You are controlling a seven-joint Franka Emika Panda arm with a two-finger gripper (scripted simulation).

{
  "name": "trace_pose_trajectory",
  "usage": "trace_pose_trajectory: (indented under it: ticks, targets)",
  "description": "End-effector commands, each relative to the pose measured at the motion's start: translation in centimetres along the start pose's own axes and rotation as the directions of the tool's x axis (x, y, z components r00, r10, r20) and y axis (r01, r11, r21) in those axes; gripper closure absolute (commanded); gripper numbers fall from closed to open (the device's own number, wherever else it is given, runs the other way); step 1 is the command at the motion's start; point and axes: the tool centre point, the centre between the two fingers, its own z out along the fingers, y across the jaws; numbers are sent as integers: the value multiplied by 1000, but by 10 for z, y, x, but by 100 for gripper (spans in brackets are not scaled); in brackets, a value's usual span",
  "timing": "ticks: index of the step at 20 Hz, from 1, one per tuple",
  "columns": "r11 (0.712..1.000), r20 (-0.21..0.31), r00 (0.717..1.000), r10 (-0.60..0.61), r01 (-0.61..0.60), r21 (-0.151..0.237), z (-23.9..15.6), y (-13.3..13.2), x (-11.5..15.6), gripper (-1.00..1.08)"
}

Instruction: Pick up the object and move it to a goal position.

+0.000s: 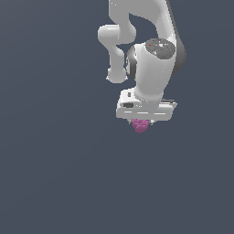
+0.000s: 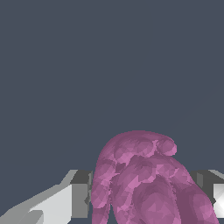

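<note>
The object is a small magenta-pink bumpy blob that sticks out just below the white hand of the arm in the exterior view. In the wrist view the object fills the space between the two fingers. One finger presses against one side of it and the other finger sits against the opposite side. My gripper is shut on the object, and the hand hides the blob's upper part in the exterior view. No goal marker shows in either view.
A plain dark blue-grey surface fills both views. The white arm links reach in from the top of the exterior view. Nothing else shows.
</note>
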Motion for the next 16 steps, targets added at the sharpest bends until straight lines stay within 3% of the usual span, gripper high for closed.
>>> trace_pose_trajectory:
  ticks: [1,8,16]
  targets:
    - [1000,2,1000,1,-1,-1,-20,-8,5,108]
    - [1000,2,1000,1,-1,0,-56,-22,17,108]
    - [1000,2,1000,1,-1,0,-69,-27,22,108]
